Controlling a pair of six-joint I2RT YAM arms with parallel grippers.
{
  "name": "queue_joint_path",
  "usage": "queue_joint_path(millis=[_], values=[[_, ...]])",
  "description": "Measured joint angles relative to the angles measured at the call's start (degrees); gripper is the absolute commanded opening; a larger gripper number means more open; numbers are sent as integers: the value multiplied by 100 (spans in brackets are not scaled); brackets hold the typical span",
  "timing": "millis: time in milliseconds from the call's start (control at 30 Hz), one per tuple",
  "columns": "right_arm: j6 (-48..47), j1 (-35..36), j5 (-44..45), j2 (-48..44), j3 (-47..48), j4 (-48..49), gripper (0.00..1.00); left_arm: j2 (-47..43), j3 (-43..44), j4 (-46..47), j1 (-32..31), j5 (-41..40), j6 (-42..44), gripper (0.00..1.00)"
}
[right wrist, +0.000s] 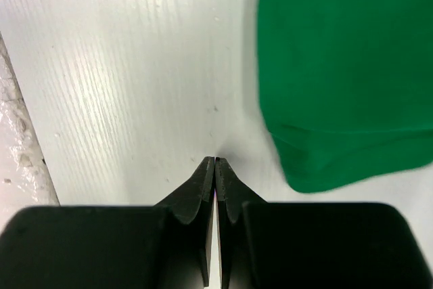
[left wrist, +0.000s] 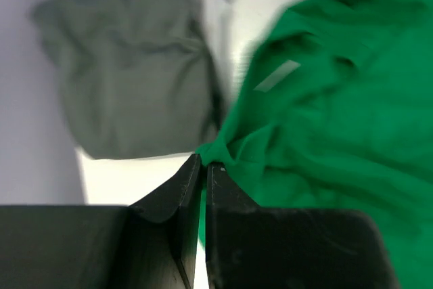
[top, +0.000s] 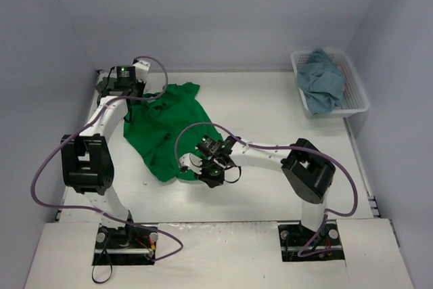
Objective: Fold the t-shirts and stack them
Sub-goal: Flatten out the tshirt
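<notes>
- Our right end effector [right wrist: 215, 160] is pressed together and empty, over the table [right wrist: 122, 65] just beside the green t-shirt [right wrist: 338, 65].
- Our left end effector [left wrist: 204, 162] pinches that shirt's far corner.
- We see an olive-grey t-shirt [left wrist: 128, 79] beside it, and a blue t-shirt [top: 321, 86] in the basket [top: 356, 91], well apart.

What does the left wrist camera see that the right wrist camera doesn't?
Only the left wrist view shows the dark grey t-shirt and the left end effector, pinched shut on an edge of the green t-shirt. Only the right wrist view shows the right end effector, shut on nothing. Both show the green t-shirt lying on the white table.
</notes>
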Motion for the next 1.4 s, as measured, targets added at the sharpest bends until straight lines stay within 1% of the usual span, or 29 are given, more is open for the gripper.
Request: queue_joint_path(millis=[133, 333, 433, 467, 533, 600, 633, 667, 800, 1000, 1100, 1267, 1400], values=[[-28, 118, -44, 278, 98, 20, 0, 144, -142, -48, -55, 289, -83, 0], [-76, 125, -72, 481, 341, 157, 1, 151, -369, -144, -39, 472, -142, 0], [-74, 125, -68, 564, 446, 262, 9, 151, -389, -142, 20, 555, -144, 0], [-76, 125, -55, 577, 459, 304, 16, 151, -391, -136, 57, 590, -146, 0], [-72, 125, -26, 584, 476, 330, 23, 151, -409, -129, 125, 629, -146, 0], [-94, 127, -7, 581, 479, 352, 24, 144, -481, -94, 179, 656, -146, 0], [-101, 129, 15, 579, 479, 361, 28, 144, -527, -94, 208, 660, -146, 0], [-96, 129, 42, 568, 476, 363, 29, 142, -577, -90, 229, 664, -146, 0], [-114, 127, 267, 337, 341, 358, 30, 142, -673, -107, 249, 719, -173, 0], [-111, 114, 402, -415, 57, 330, 30, 103, -673, -98, 249, 763, -269, 0], [-107, 98, 407, -647, -26, 334, 30, 59, -673, -98, 249, 765, -319, 0], [-101, 74, 343, -640, -98, 348, 31, 35, -673, -114, 249, 769, -396, 0], [-105, 74, 258, -361, -98, 455, 30, 22, -673, -116, 249, 787, -428, 0]])
